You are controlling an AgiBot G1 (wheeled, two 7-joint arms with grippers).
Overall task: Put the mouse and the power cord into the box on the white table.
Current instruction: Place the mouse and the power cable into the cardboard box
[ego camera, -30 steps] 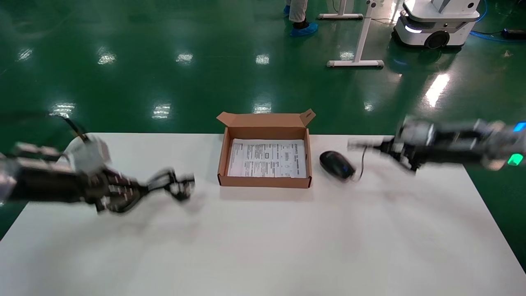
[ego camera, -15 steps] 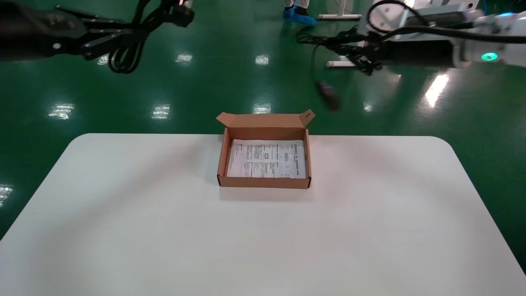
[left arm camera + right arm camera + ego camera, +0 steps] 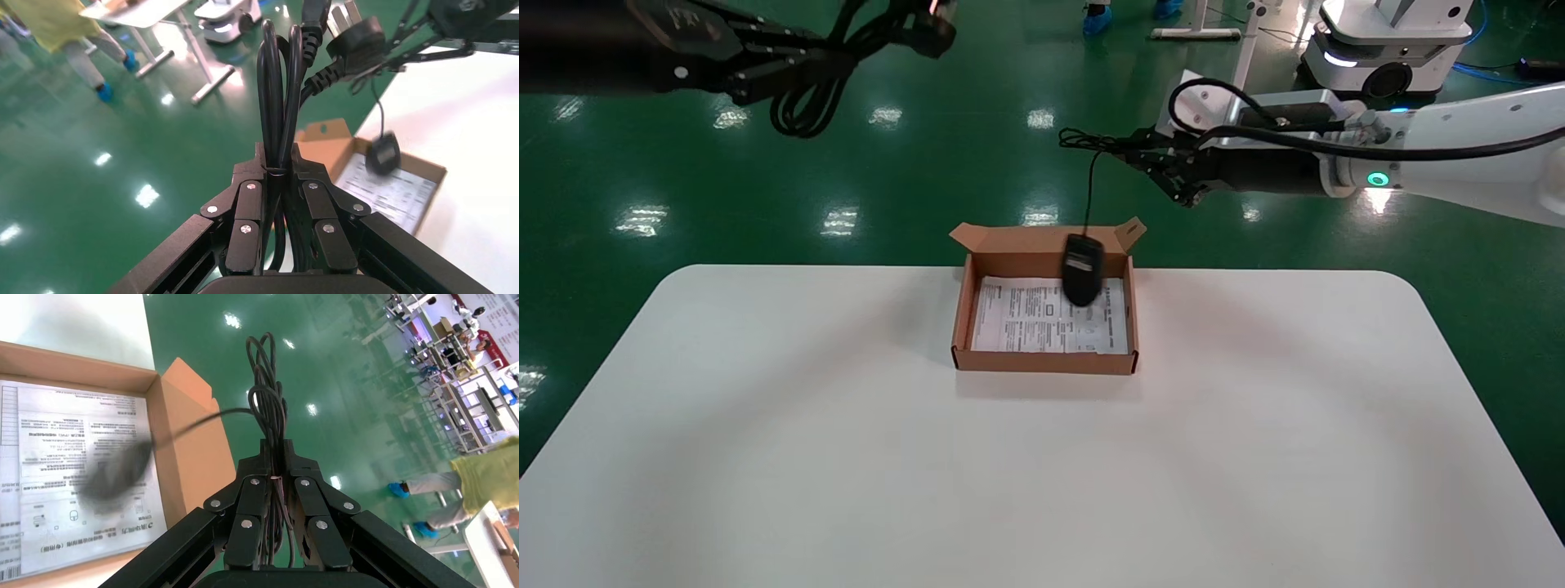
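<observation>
The brown box (image 3: 1046, 360) sits open at the far middle of the white table (image 3: 1042, 474), a printed sheet on its bottom. My right gripper (image 3: 1148, 157) is held high behind the box, shut on the mouse's bundled thin cable (image 3: 269, 398). The black mouse (image 3: 1083, 269) dangles from that cable over the box's far right part, blurred in the right wrist view (image 3: 116, 474). My left gripper (image 3: 829, 57) is raised at the far left, shut on the coiled black power cord (image 3: 801, 110), whose plug (image 3: 355, 43) sticks out past the fingers.
Beyond the table is green floor with a white mobile robot base (image 3: 1389, 45), white stand legs (image 3: 1226, 125) and a person's blue shoe covers (image 3: 1097, 16). The box's tabbed flap (image 3: 1050, 237) stands up at its far side.
Both grippers rose from the table with the cord and the mouse's cable. The right gripper has since come left and lower, swinging the mouse over the box; the left gripper shifted slightly right.
</observation>
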